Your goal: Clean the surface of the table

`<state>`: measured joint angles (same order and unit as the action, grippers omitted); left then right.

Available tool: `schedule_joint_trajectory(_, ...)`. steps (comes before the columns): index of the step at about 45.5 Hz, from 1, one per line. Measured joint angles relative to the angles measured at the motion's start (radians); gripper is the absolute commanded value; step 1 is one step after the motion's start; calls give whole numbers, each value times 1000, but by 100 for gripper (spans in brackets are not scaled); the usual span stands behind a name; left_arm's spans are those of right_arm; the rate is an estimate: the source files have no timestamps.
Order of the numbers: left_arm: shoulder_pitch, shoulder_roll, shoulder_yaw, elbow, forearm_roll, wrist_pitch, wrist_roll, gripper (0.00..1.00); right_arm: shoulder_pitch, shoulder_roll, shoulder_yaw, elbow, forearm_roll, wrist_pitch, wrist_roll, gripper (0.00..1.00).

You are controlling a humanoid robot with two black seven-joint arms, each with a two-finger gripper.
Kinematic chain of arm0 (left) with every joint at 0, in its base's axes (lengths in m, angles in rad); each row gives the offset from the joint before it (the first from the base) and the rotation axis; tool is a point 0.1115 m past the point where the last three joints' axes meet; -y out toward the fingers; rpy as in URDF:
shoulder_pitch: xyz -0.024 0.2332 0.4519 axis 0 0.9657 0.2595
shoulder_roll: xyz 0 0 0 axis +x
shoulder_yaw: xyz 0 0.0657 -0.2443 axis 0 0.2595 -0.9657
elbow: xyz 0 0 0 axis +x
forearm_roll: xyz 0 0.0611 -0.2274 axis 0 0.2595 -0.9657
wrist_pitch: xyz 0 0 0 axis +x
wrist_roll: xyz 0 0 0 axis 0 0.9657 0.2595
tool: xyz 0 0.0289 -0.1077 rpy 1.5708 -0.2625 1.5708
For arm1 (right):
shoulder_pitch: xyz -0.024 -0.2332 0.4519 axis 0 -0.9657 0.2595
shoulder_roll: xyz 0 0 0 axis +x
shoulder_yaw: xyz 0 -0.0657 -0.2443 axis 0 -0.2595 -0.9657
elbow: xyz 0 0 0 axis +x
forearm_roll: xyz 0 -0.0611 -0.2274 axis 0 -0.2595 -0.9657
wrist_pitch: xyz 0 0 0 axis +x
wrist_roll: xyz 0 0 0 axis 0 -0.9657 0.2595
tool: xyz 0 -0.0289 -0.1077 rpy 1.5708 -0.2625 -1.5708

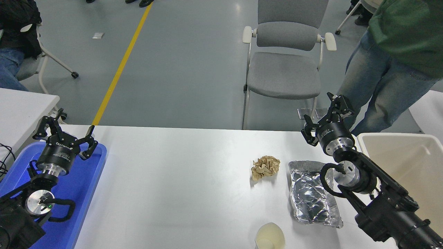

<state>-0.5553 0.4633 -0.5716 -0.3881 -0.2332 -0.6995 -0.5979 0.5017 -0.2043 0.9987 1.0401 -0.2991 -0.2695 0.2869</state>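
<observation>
The white table surface fills the lower half of the head view. On its right part lie a crumpled brown paper wad and a flat silver foil bag. A pale paper cup sits at the near edge, partly cut off. My right gripper is open and empty. It is raised over the table's far edge, beyond the foil bag and to the right of the wad. My left gripper is open and empty, parked over the blue tray at the lower left.
A cream bin stands at the table's right end beside my right arm. A grey chair and a person in jeans are just beyond the far edge. A smaller white table is at the left.
</observation>
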Motion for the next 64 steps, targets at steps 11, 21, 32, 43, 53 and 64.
schedule_joint_trajectory(11, 0, -1, 1, 0, 0, 0, 0, 100, -7, -9, 1, 3, 0, 0, 0, 100)
schedule_joint_trajectory(21, 0, 0, 1, 0, 0, 0, 0, 100, -10, -15, 1, 5, 0, 0, 0, 100)
schedule_joint_trajectory(32, 0, 0, 1, 0, 0, 0, 0, 100, -10, -18, 1, 5, 0, 0, 0, 100)
schedule_joint_trajectory(43, 0, 0, 1, 0, 0, 0, 0, 100, -11, -19, 1, 0, 0, 0, -1, 100)
schedule_joint_trajectory(53, 0, 0, 1, 0, 0, 0, -1, 100, 2, -22, -8, -3, 27, 3, -3, 100)
schedule_joint_trajectory(64, 0, 0, 1, 0, 0, 0, -1, 100, 9, -43, -27, 0, 83, 8, -3, 100)
